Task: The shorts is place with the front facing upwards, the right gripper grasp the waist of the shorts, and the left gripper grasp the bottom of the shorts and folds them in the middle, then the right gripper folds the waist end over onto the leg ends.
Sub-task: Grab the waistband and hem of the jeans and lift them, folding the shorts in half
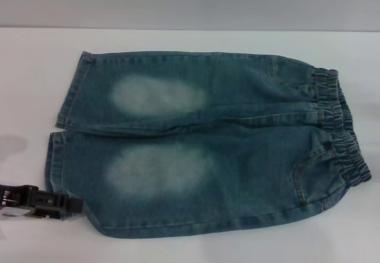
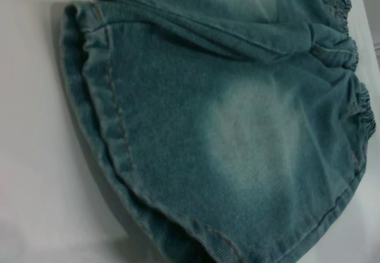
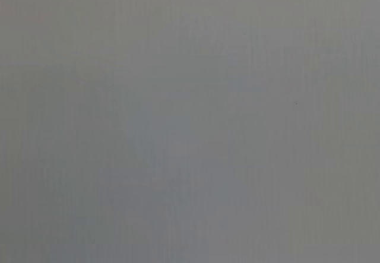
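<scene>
Head view: the shorts [image 1: 208, 144] spread flat and front side up on the white table [image 1: 35, 79], lying sideways, one leg farther from the robot and one nearer. The waist of the shorts [image 1: 341, 126], gathered and ruffled, at the robot's right; the bottom of the shorts [image 1: 62, 126], two straight stitched hems, at the robot's left. A pale faded patch [image 1: 157, 95] on the far leg, another on the near leg, a pocket seam curving just beside the waistband. The left gripper [image 1: 70, 206] low at the left edge, black, reaching in level with the table, its tip at the outer corner of the near leg's hem, touching or all but touching the cloth; its fingers are spread; cannot tell whether any denim is caught between them. Left wrist view: the shorts [image 2: 237, 144] close up, filling most of the picture, the near leg's hem [image 2: 101, 108] with its line of stitching lying on the table [image 2: 35, 174], the pale patch in the middle of the leg, the ruffled waist [image 2: 356, 91] at the far end; no fingers visible here. Right wrist view: only a plain grey blank, with no cloth, no table edge and nothing of the right gripper.
</scene>
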Available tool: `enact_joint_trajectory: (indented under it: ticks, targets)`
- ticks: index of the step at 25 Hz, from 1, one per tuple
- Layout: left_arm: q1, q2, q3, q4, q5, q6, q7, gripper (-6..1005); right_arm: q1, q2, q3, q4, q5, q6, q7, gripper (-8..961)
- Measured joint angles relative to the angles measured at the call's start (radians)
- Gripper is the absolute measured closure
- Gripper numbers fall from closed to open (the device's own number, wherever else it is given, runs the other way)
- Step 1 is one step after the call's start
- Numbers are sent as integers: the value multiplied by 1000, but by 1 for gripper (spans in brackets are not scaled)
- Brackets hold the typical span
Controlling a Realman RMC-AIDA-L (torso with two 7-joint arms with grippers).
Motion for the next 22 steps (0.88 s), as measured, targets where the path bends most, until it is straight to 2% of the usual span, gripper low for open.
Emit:
enact_joint_trajectory:
  ticks: [10,22]
  targets:
    - [5,-1,0,0,3,10,28,237,-5,5,0,0,0,0,0,469]
    - [15,0,-13,0,5,-20,24,666,-5,5,0,16,0,0,1,469]
